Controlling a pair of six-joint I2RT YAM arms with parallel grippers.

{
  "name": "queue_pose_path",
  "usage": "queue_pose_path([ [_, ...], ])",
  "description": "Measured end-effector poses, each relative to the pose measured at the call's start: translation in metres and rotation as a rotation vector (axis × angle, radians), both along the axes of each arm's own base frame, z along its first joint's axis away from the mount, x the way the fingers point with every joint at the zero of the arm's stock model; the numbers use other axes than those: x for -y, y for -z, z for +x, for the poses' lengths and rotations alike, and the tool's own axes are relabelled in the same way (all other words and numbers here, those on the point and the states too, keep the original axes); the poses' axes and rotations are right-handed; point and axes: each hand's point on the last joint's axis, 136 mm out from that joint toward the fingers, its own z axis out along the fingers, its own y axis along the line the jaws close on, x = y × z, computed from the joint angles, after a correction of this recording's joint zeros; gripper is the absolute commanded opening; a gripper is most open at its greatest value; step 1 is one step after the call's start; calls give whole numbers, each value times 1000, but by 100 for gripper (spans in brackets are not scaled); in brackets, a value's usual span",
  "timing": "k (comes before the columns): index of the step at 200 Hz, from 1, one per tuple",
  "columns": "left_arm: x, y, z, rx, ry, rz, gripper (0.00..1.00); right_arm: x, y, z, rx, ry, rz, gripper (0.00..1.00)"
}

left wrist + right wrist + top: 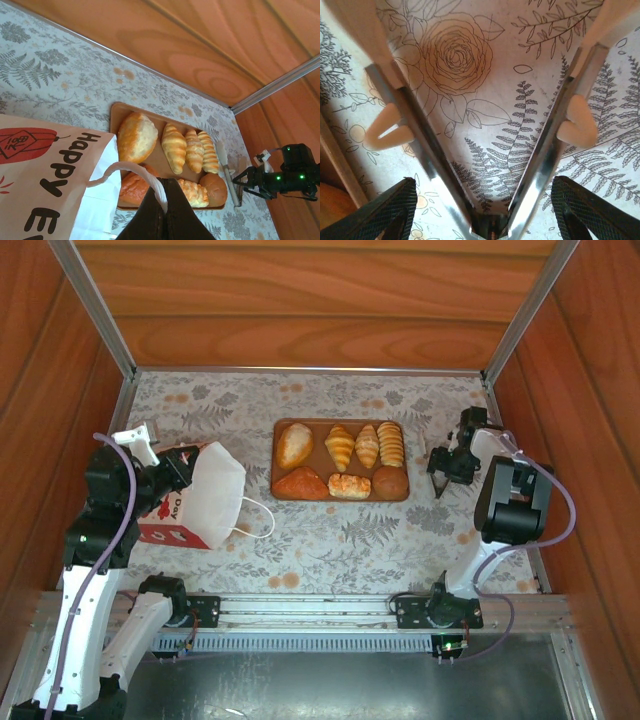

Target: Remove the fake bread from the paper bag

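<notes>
The left arm [85,635] and right arm [468,562] are smooth white shells joined by bulky black motor housings. A thin lilac cable [572,508] runs back from the right hand [441,478], and a matching one hangs behind the left hand [183,468]. Both hands are black. The right hand's fingers [395,210] carry cross-hatched rubber pads, and small green lights [276,177] glow just behind them.

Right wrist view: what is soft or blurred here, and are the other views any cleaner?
Right wrist view: the shiny metal tongs are smeared near the lens, while the fern-printed tablecloth is crisp. Left wrist view: the dark left tool at the bottom is out of focus; the golden toy pastries are sharp. Top external view: even light, soft shadows, no glare.
</notes>
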Motion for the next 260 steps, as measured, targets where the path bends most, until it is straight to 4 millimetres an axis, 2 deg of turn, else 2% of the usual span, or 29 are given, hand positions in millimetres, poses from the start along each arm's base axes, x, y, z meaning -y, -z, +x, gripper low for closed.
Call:
queue_pose_path([
  [48, 0, 0, 0, 0, 0, 0, 0, 2, 6, -6, -45, 4, -8, 76],
  [70, 0, 0, 0, 0, 0, 0, 0, 2, -6, -9, -30, 15, -12, 77],
  [88, 0, 0, 0, 1, 0, 0, 0, 1, -45, -8, 65, 24, -19, 76],
  [104, 0, -1, 0, 2, 0, 0, 0, -5, -93, -9, 197, 24, -2, 75],
  [121, 0, -1, 0, 3, 0, 0, 0, -22, -144, -15, 338, 1, 76, 73],
  [141, 0, -5, -1, 11, 0, -1, 0, -56, -188, -30, 449, -43, 254, 68],
  [155, 0, -9, -1, 18, 0, -2, 0, -84, -204, -42, 477, -72, 394, 65],
  [168, 0, -12, 0, 25, 0, -3, 0, -111, -210, -54, 465, -98, 512, 65],
  [193, 0, -15, -1, 30, 1, -5, 0, -184, -203, -85, 363, -221, 683, 64],
  [211, 0, -15, -1, 29, 0, -7, 0, -239, -187, -113, 268, -313, 771, 64],
  [234, 0, -15, -1, 31, -1, -8, 0, -290, -168, -144, 163, -386, 816, 64],
  [260, 0, -16, -2, 36, -1, -9, 0, -343, -162, -161, 106, -486, 816, 64],
])
